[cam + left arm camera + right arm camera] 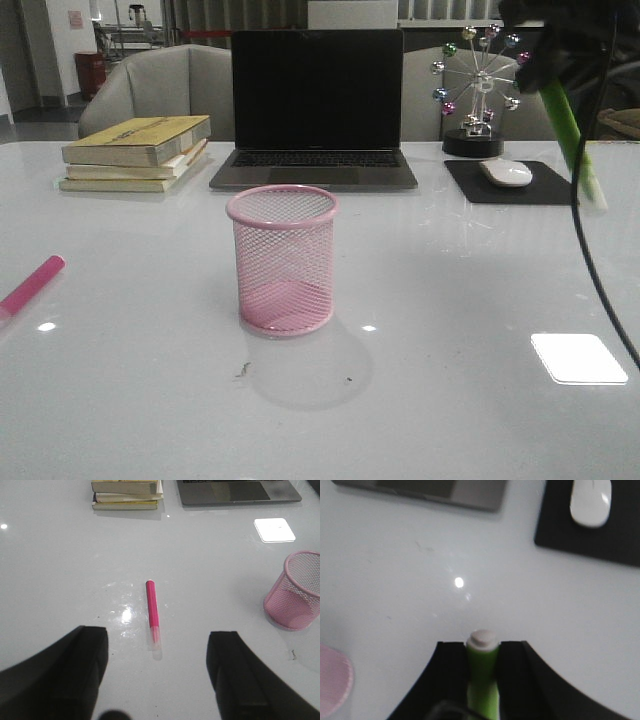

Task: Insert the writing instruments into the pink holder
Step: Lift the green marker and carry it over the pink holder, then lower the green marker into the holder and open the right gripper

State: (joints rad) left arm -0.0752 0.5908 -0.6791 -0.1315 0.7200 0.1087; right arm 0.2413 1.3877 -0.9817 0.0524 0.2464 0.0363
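A: What does the right gripper (481, 667) do?

B: It is closed on the green marker (482, 680); both fingers press its sides, pale tip pointing out past them. In front view the marker (571, 135) hangs tilted in the upper right of the frame, above the table (450, 400), pale end lowest, near the black mouse pad (510, 184) w/ white mouse (506, 172).

A: And the left gripper (157, 675)?

B: Fingers wide apart, nothing btw. them. The pink marker (152, 604) lies flat on the table just beyond them, pale cap toward the gripper. In front view it is at the left edge, middle height.

A: The pink holder (283, 259)?

B: Upright at centre of front view, no marker inside, apart from both markers. Behind it a laptop (316, 108), books (136, 152) at upper left, a small ferris-wheel ornament (477, 88) at upper right.
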